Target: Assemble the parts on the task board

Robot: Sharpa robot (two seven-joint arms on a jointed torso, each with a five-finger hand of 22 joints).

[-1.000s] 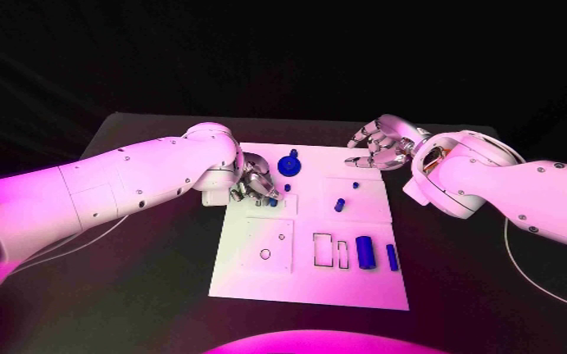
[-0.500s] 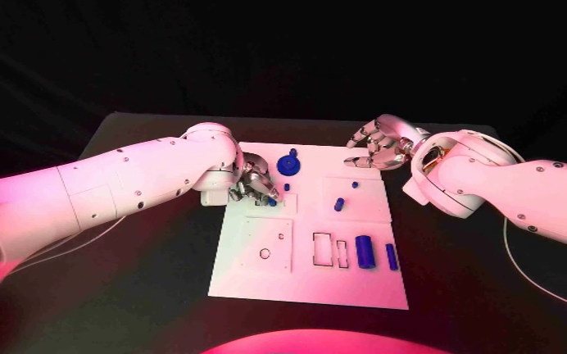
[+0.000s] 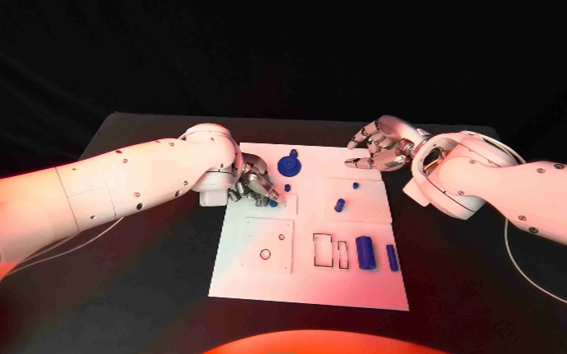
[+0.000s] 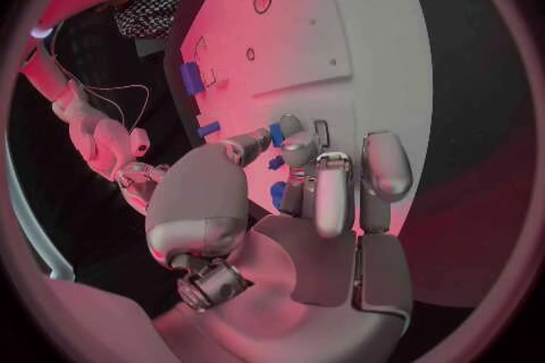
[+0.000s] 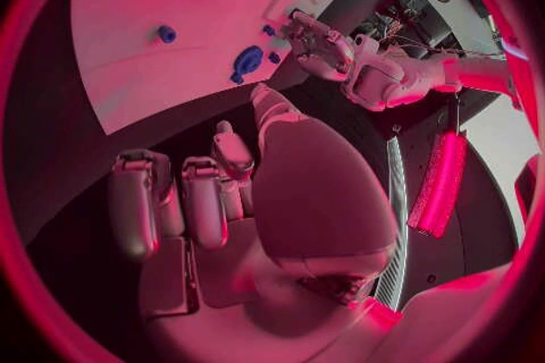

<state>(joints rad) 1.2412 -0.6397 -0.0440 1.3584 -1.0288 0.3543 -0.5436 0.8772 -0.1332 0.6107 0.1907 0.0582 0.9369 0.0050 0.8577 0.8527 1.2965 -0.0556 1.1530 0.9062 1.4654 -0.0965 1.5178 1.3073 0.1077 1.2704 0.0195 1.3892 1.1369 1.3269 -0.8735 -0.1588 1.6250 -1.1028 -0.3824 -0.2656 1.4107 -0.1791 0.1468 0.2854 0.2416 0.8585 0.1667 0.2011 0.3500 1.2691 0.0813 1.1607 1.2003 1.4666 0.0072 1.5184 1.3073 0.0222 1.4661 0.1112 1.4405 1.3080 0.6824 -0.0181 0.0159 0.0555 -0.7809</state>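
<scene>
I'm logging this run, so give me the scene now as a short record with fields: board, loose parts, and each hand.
board: white task board on the black table
loose parts: two blue bars near the board's right edge
left hand: hovering over the board, above a small blue part
right hand: over the board's far right corner, fingers curled, holding nothing

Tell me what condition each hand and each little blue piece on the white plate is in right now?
Left silver hand: hovering over the white task board, above a small blue part.
Right silver hand: fingers curled, holding nothing, hovering off the board's far edge.
Round blue part: on the board's far end, untouched.
Large blue cylinder: lying flat.
Slim blue bar: lying beside it.
Small blue peg: untouched.
</scene>
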